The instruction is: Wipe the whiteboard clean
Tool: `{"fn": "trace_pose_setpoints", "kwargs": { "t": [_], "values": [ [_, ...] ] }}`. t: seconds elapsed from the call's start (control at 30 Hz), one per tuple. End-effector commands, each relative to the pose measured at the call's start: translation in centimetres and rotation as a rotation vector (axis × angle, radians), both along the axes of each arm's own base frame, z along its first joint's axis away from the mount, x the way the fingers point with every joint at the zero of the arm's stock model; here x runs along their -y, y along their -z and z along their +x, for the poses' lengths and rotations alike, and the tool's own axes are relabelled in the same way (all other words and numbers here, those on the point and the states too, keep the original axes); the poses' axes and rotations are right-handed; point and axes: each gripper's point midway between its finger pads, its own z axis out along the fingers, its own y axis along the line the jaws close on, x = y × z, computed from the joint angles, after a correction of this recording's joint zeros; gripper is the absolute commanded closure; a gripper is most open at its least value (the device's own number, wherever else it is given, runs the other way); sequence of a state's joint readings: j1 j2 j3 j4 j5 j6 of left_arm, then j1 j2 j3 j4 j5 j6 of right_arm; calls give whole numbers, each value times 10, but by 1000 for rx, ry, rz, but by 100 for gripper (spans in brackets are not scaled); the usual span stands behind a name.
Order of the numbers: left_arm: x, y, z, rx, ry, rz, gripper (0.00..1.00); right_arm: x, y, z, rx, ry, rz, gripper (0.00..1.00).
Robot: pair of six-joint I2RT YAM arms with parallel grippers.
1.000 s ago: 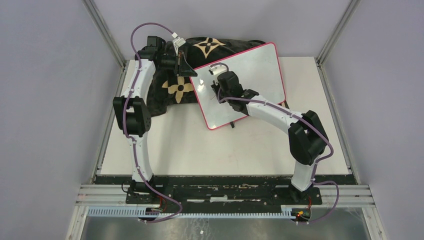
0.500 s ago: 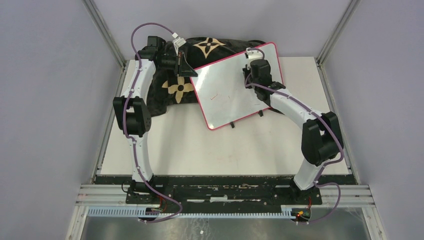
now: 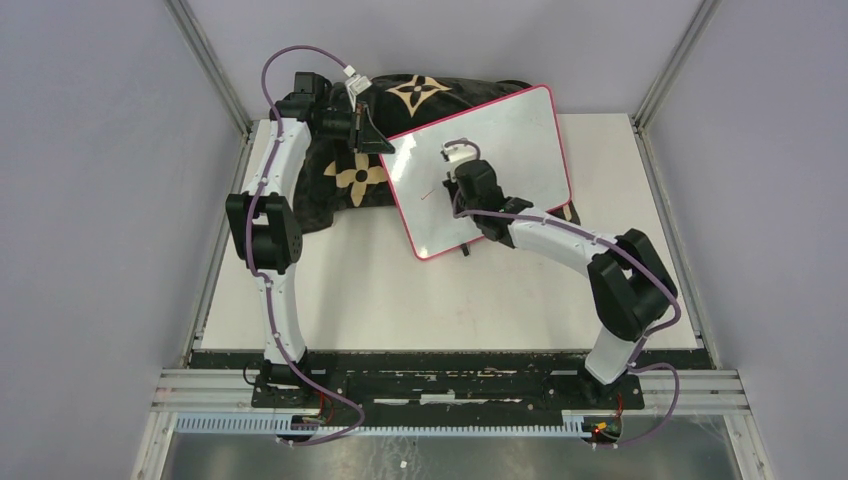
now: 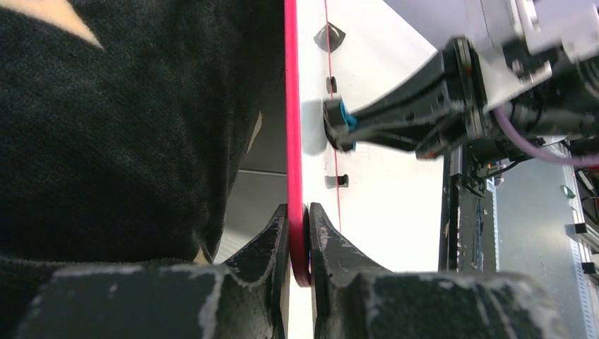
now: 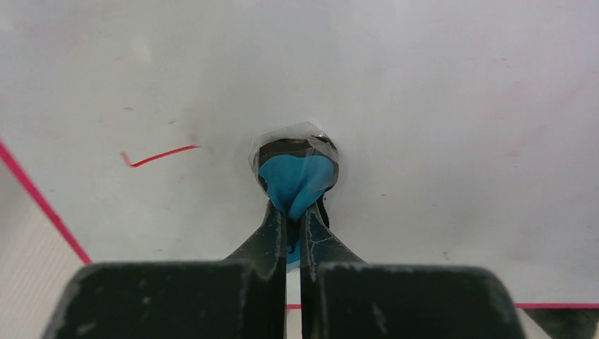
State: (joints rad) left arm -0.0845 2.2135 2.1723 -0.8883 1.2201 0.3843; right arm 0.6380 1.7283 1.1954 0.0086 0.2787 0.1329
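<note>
Right tool [image 5: 293, 215], pinching a blue pad [image 5: 297, 180], is pressing the whiteboard [image 5: 424, 85]; the red stroke [image 5: 159, 155] is lying near, leftward. Left tool [image 4: 300, 226] is clamping the frame [image 4: 291, 106].

Count notes, mine:
My grippers: two, left gripper [image 4: 299, 236] and right gripper [image 5: 294, 229]
Whiteboard [image 3: 520, 130]: one
Red stroke [image 5: 157, 156] on it: one
Blue pad [image 5: 297, 180] in my right jaws: one
Black cushion [image 3: 335, 208]: one
Tan flowers [image 3: 417, 95] showing on it, top view: two
Table [image 3: 400, 290]: one
</note>
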Motion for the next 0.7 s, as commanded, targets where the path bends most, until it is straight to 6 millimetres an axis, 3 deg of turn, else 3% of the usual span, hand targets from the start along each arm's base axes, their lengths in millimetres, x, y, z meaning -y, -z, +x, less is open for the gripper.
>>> {"fn": "trace_pose_setpoints", "kwargs": {
  "t": [0.0, 0.1, 0.27, 0.43, 0.53, 0.67],
  "values": [
    [11, -15, -10, 85, 57, -5, 97, -60, -1, -14, 14, -130, 45, 99],
    [10, -15, -9, 86, 56, -4, 97, -66, 6, -16, 12, -129, 30, 99],
    [11, -14, -9, 86, 57, -2, 97, -40, 7, -7, 30, -41, -33, 99],
    [10, -15, -9, 86, 56, -4, 97, 14, -1, 3, 48, 80, -31, 99],
    [10, -16, -9, 90, 55, -3, 97, 49, 6, 8, 35, 150, -44, 99],
    [11, -18, -9, 93, 56, -4, 97, 80, 13, 13, 16, 216, -38, 99]
  ]
}}
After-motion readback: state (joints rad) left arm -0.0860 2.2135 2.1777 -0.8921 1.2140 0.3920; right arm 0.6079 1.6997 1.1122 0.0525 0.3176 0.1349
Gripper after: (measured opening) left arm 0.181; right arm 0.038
